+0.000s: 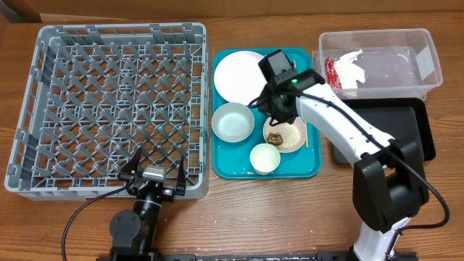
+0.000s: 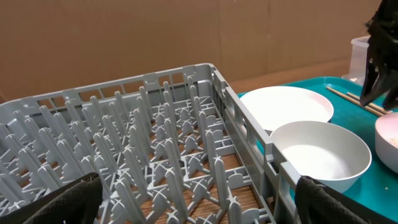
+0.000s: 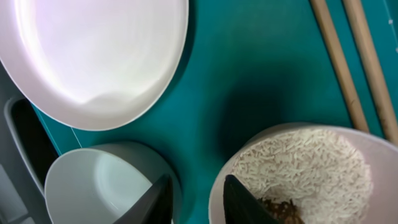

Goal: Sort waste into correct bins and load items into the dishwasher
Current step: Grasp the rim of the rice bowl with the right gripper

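The grey dish rack (image 1: 109,101) stands at the left with nothing in it. My left gripper (image 1: 154,170) is open at the rack's front edge (image 2: 196,208). The teal tray (image 1: 312,167) holds a large white plate (image 1: 235,72), a bowl (image 1: 233,121), a small cup (image 1: 265,158), chopsticks (image 1: 307,134) and a dish with rice (image 1: 290,138) and a brown lump (image 1: 275,136). My right gripper (image 1: 270,116) is slightly open low over the tray (image 3: 199,199). Both fingers are near the rice dish's rim, still above it. The clear tub (image 1: 428,43) holds the red-and-silver wrapper (image 1: 331,72) and white paper (image 1: 351,72).
The black tray (image 1: 420,123) lies in front of the clear tub, partly under my right arm. The chopsticks (image 3: 348,62) lie along the teal tray's right side. The large plate (image 3: 93,50) lies close behind the bowl.
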Action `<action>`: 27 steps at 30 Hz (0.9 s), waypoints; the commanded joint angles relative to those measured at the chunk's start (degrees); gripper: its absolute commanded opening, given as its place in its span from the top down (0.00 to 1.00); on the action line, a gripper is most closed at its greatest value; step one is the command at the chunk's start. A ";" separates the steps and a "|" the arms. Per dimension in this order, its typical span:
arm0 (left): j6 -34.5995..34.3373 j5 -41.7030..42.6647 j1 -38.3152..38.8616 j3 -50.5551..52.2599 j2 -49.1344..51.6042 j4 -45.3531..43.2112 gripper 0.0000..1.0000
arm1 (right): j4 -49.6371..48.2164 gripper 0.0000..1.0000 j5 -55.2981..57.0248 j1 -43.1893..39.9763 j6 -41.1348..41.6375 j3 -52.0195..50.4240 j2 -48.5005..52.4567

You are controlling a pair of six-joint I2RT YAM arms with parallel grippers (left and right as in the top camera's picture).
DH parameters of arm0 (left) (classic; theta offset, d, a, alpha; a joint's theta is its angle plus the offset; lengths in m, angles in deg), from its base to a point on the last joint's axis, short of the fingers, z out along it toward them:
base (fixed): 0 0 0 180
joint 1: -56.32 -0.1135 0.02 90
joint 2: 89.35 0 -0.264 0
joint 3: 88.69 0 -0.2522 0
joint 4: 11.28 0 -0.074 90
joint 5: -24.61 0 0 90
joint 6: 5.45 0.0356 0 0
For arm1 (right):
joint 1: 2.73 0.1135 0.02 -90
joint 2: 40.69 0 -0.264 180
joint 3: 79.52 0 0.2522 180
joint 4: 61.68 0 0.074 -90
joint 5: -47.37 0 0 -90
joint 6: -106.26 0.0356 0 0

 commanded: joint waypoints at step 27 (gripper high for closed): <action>0.87 0.00 0.00 0.24 -0.55 0.17 0.00 | 20.20 0.96 -3.89 -0.13 -6.93 14.64 3.15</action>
